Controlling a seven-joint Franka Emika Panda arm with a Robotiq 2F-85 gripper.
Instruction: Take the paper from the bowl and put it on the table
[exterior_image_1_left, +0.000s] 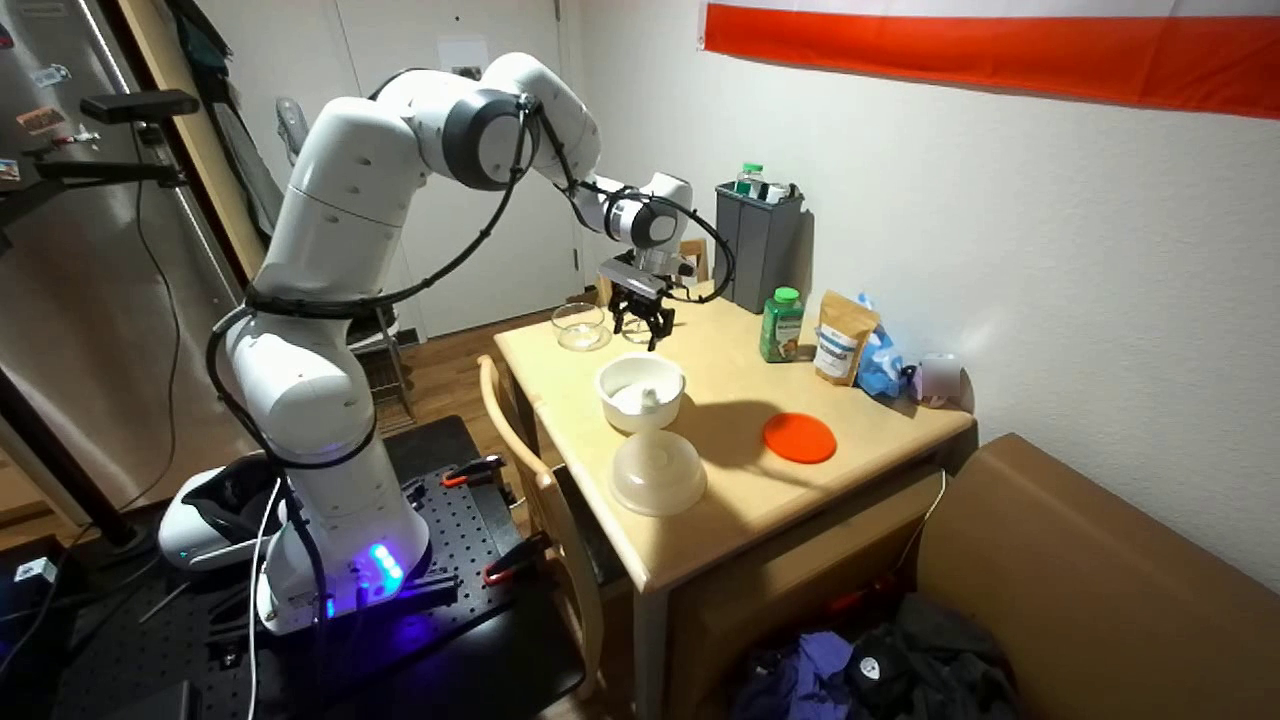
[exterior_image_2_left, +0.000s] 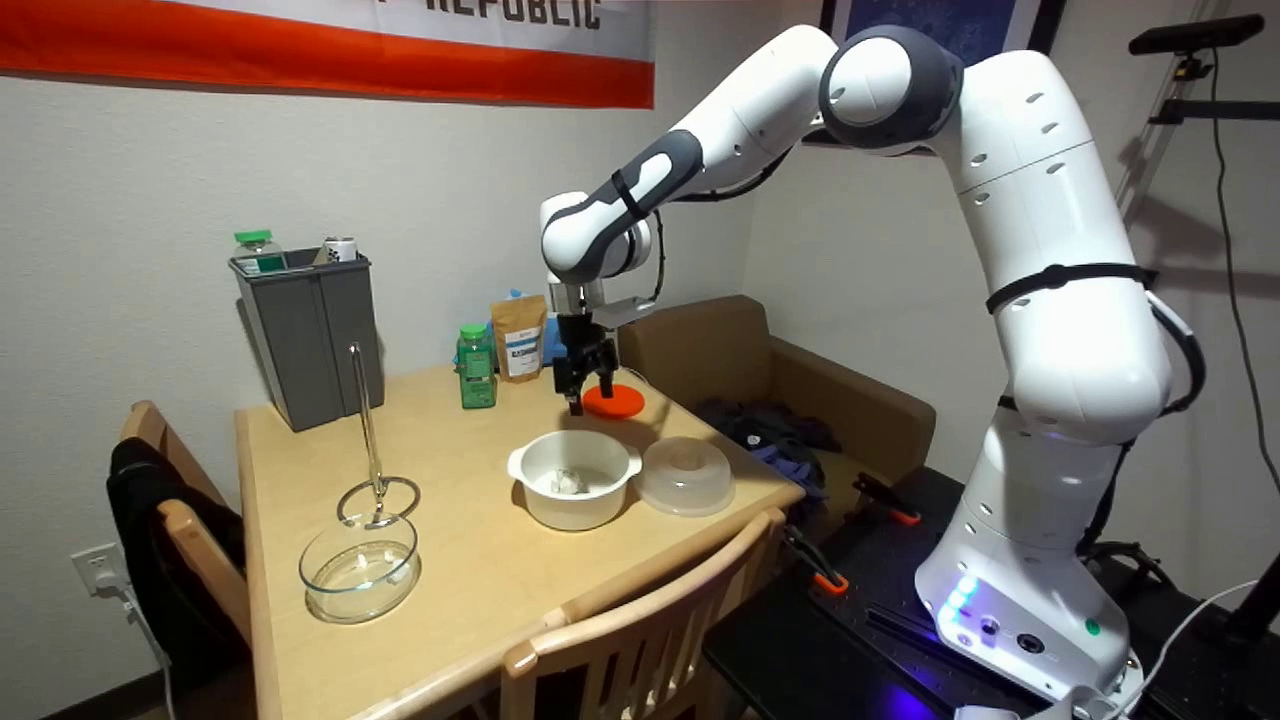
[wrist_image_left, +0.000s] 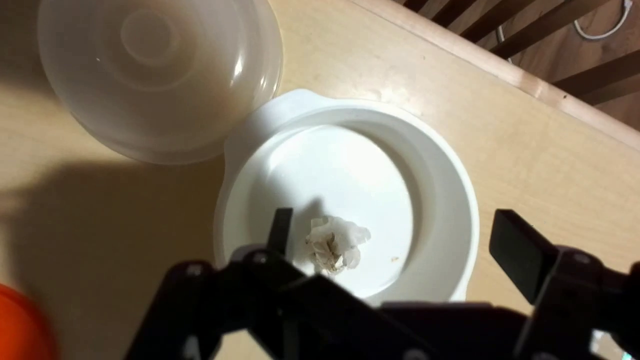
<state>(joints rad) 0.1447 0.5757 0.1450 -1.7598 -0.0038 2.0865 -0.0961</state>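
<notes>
Worktop of pale wood carries the whole layout and, by the task, is where the set-down must end. Over it bends the white robot arm, its wrist pointed down, presumably to come in from above rather than knock things sideways. A grey bin stands in one corner, likely parked there to leave the reach free. The white bowl stands upright, and just beside it a translucent domed cover rests rim down; I take it for the lid, left off so the bowl can be entered, though whether the two touch I cannot tell. The claw hangs above the bowl, fingers spread wide and gripping nothing, a spread that suits straddling something loose. A flat orange disc lies apart and seems to have no part in this. Smallest is the crumpled white paper, on the bowl's bottom. It lies below the claw, not touching it; in the wrist view it shows between the fingertips but close to the one at the view's left, so a sideways shift is probably needed before lowering, lest that finger press on the paper or its mate catch the rim.
</notes>
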